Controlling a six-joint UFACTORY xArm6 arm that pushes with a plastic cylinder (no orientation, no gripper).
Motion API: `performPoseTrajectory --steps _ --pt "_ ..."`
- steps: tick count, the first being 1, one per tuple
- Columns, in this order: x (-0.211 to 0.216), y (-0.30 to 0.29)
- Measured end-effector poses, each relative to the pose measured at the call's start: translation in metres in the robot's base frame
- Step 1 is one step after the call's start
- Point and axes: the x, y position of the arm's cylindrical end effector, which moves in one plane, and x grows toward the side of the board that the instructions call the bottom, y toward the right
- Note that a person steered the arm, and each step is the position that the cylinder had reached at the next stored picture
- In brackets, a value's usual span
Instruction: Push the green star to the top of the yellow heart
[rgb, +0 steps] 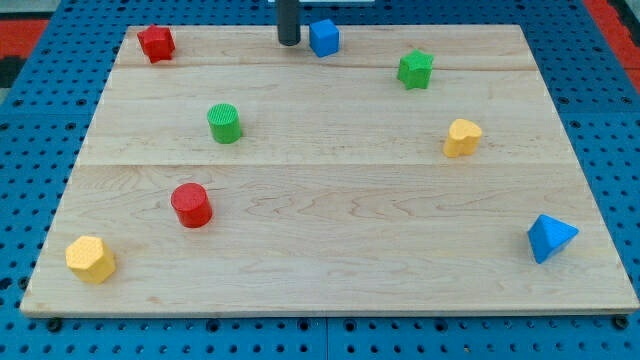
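At the far edge of the pale wooden board (330, 210), my tip (288, 43) rests just left of the small blue cube block (323, 37), touching no block; the rod has no jaws to open or close. The green star-shaped block (415, 69) sits right of centre, slightly left of the yellow heart-shaped block (462, 137). A gentle rightward nudge from the star's left side should align it.

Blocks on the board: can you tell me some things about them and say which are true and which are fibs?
1. My tip is just left of the blue cube. True.
2. The green star touches the yellow heart. False: they are apart, star nearer the view's top.
3. The red cylinder is below the green cylinder. True.
4. The blue pyramid is at the view's top left. False: bottom right.
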Motion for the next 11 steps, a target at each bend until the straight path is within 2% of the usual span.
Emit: performPoseTrajectory --steps 1,2,5,6,8,9,10,11 --pt "0.054 -0.025" --pt "0.114 -0.02" --pt "0.118 0.122" --pt "0.096 0.142" --pt "0.063 0.218" --pt "0.022 0.218" --pt "0.039 0.203" --pt "0.107 0.189"
